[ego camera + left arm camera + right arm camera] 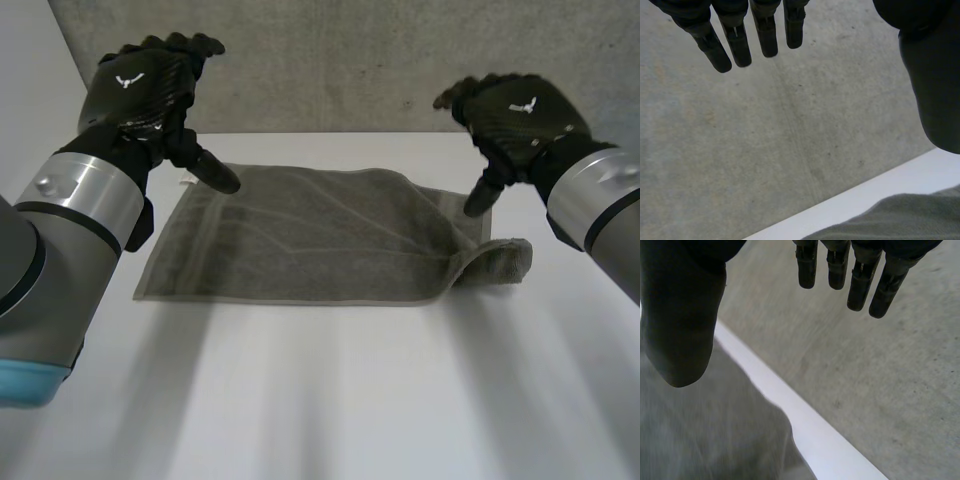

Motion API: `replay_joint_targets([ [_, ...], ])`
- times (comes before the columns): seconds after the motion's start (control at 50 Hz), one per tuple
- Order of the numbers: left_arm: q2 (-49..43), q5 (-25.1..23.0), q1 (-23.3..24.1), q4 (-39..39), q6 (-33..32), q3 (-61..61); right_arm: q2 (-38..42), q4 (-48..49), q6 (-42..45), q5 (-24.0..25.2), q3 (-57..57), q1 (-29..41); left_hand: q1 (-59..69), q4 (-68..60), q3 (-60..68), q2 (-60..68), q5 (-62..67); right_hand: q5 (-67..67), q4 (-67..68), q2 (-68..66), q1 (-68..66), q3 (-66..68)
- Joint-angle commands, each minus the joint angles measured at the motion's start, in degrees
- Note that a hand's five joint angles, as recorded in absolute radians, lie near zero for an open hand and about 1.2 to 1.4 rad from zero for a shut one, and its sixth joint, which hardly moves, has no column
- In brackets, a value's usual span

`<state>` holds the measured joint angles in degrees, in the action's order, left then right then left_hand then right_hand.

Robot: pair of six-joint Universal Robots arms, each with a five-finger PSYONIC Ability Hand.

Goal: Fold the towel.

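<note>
A grey-green towel (pixel 310 240) lies spread on the white table (pixel 330 390), with its near right corner (pixel 500 260) rolled over on itself. My left hand (pixel 150 85) hovers above the towel's far left corner, open, fingers (pixel 740 40) straight and thumb (pixel 935 80) apart, holding nothing. My right hand (pixel 515 115) hovers above the far right corner, open too, with fingers (pixel 860 275) straight and thumb (pixel 682 325) spread. Beneath the left thumb lies the towel's edge (pixel 900 220); beneath the right thumb, the towel (pixel 705 430).
A grey concrete wall (pixel 340 60) rises just behind the table's far edge (pixel 330 135). Bare white table stretches in front of the towel and at both sides.
</note>
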<state>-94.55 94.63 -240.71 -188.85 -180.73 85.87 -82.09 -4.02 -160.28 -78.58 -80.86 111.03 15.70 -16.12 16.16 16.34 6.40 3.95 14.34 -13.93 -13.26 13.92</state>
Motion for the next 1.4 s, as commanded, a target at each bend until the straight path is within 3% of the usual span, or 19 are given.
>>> replay_joint_targets([
  [0.02, -5.12, -5.59, -5.20, 1.47, -4.20, -1.67, 5.45, -1.69, 18.07, -0.96, -0.26, -0.11, 3.94, -3.51, 3.47, 3.30, 3.23, -3.36, -3.75, 3.35, 2.67, -3.33],
  [0.06, -8.27, -7.78, -6.69, 4.27, -10.31, -3.15, 8.86, -1.87, 25.25, -2.27, -0.61, -0.20, 3.94, -3.51, 3.47, 3.30, 3.23, -0.18, -0.57, 0.16, -0.51, -0.15],
  [0.18, -14.42, -10.43, -8.54, 7.80, -18.86, -5.27, 15.28, -1.35, 30.29, -5.18, -0.87, -0.28, 3.94, -3.51, 3.47, 3.30, 3.23, 0.00, -0.39, -0.02, -0.69, 0.03],
  [0.38, -18.04, -10.87, -10.39, 7.62, -19.31, -5.71, 22.94, 4.72, 30.91, -5.71, -0.87, -1.25, 3.94, -3.51, 3.47, 3.30, 3.23, 15.65, 15.25, -15.66, -16.33, 15.67],
  [0.42, -18.30, -11.04, -10.30, 7.54, -19.58, -5.62, 24.25, 7.00, 31.08, -5.80, -0.79, -1.25, 3.94, -3.51, 3.47, 3.30, 3.23, 29.01, 28.62, -29.03, -29.70, 29.04],
  [0.44, -18.30, -11.04, -10.30, 7.54, -19.58, -5.62, 24.26, 7.01, 31.08, -5.80, -0.79, -1.25, 3.94, -3.51, 3.47, 3.30, 3.23, 29.10, 28.71, -29.12, -29.79, 29.13],
  [0.48, -18.74, -11.31, -10.39, 7.62, -19.84, -5.62, 24.43, 7.62, 31.00, -5.62, -0.70, -1.86, 3.94, -3.51, 3.47, 3.30, 3.23, 53.21, 52.82, -53.23, -53.90, 53.24],
  [0.5, -18.74, -11.31, -10.39, 7.62, -19.84, -5.62, 24.43, 7.62, 30.99, -5.62, -0.70, -1.87, 3.94, -3.51, 3.47, 3.30, 3.23, 53.32, 52.93, -53.34, -54.01, 53.35],
  [0.52, -19.00, -11.83, -10.48, 7.71, -19.93, -5.80, 24.00, 7.71, 30.12, -5.53, -0.44, -2.65, 3.94, -3.51, 3.47, 3.30, 3.23, 64.82, 64.42, -64.83, -65.50, 64.85],
  [0.54, -19.18, -12.62, -10.48, 7.71, -19.93, -5.89, 23.65, 7.88, 29.51, -5.27, -0.26, -3.53, 3.94, -3.51, 3.47, 3.30, 3.23, 66.04, 65.65, -66.05, -66.73, 66.07],
  [0.62, -19.71, -14.30, -10.65, 7.80, -20.02, -6.06, 23.11, 8.94, 25.37, -5.44, 0.36, -4.68, 4.27, -3.85, 3.81, 3.63, 3.57, 66.05, 65.66, -66.07, -66.74, 66.08],
  [0.72, -21.20, -16.14, -11.80, 7.98, -20.02, -6.41, 22.50, 10.08, 13.15, -5.97, 2.38, -7.84, 6.96, -6.54, 6.50, 6.32, 6.26, 66.05, 65.66, -66.07, -66.74, 66.08],
  [0.76, -22.60, -16.49, -11.88, 8.32, -20.10, -7.03, 23.20, 9.82, 2.57, -7.20, 4.39, -10.38, 9.14, -8.71, 8.68, 8.50, 8.43, 66.05, 65.66, -66.07, -66.74, 66.08],
  [0.82, -23.75, -16.49, -11.88, 8.50, -20.98, -7.29, 24.25, 8.60, -5.10, -8.60, 5.97, -12.05, 11.49, -11.07, 11.03, 10.85, 10.79, 66.05, 65.66, -66.07, -66.74, 66.08],
  [1.06, -29.46, -16.32, -11.88, 9.11, -28.80, -7.29, 27.95, 3.32, -5.92, -8.70, 8.97, -12.77, 19.92, -19.49, 19.45, 19.27, 19.21, 66.05, 65.66, -66.07, -66.74, 66.08],
  [1.14, -30.43, -16.41, -11.88, 10.69, -28.98, -7.47, 28.04, 3.32, -5.92, -8.52, 8.88, -12.59, 20.25, -19.82, 19.79, 19.61, 19.54, 66.05, 65.66, -66.07, -66.74, 66.08],
  [1.26, -31.84, -16.41, -11.80, 12.90, -28.89, -8.52, 28.12, 3.32, -5.83, -8.34, 8.62, -12.50, 30.67, -30.25, 30.21, 30.03, 29.96, 66.05, 65.66, -66.07, -66.74, 66.08],
  [1.4, -33.25, -15.79, -11.80, 12.90, -28.89, -9.23, 28.65, 3.14, -5.83, -8.34, 8.62, -12.24, 29.67, -29.25, 29.21, 29.03, 28.97, 66.05, 65.66, -66.07, -66.74, 66.08],
])
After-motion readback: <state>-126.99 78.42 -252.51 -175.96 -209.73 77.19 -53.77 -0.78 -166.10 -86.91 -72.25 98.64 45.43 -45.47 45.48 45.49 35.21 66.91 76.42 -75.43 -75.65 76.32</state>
